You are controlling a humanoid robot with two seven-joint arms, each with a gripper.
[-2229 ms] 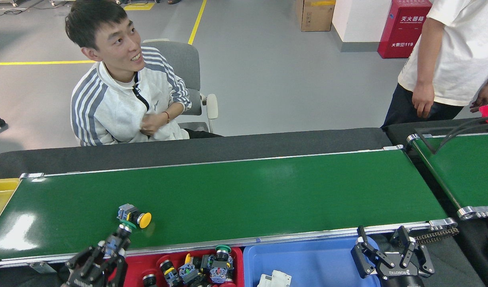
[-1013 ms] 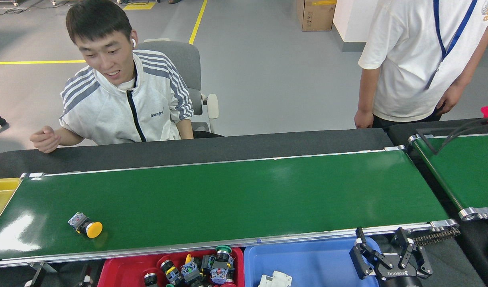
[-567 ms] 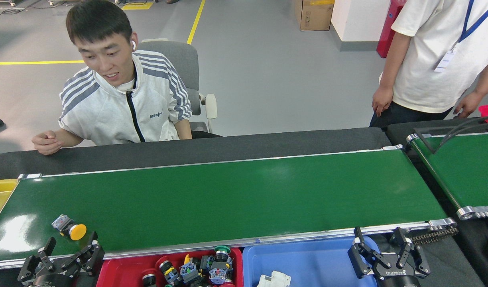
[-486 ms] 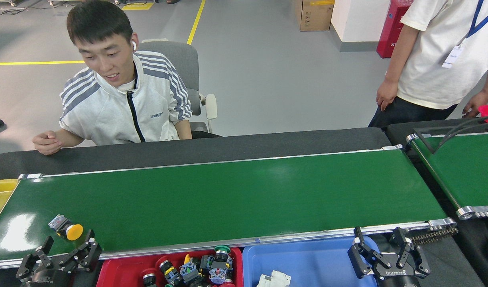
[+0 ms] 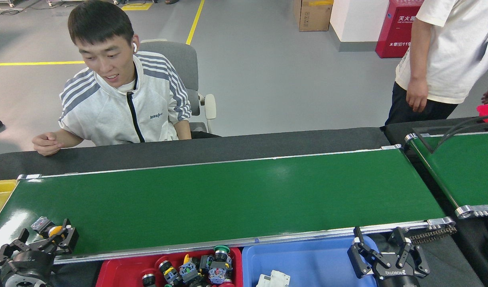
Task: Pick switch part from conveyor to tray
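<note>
1. The conveyor [image 5: 228,191], a long glossy green belt with silver side rails, fills the middle of the head view; almost all of it is bare. A shorter green belt [image 5: 463,167] is seen at the right edge.
2. A seated person [image 5: 120,107] in a striped jacket is seen beyond the far side of the conveyor, and a standing person [image 5: 447,59] in a white shirt at the upper right.
3. Two trays are placed along the near rail: a blue tray [image 5: 307,261] holding one white part, and a red tray [image 5: 120,271] already holding a cluster of switch parts, so earlier deliveries are judged done.
4. The right gripper [image 5: 381,249] is held over the blue tray's right end, fingers spread, nothing between them.
5. The left gripper [image 5: 42,237] is positioned at the conveyor's near left corner, its fingers spread around the switch part; whether contact is made cannot be told.
6. The switch part [image 5: 48,228], a yellow-capped button with a grey-blue block, lies on the belt close to the left end, partly hidden by the left gripper.
7. The current pick is judged as only begun: closing, lifting and carrying to a tray are left.
</note>
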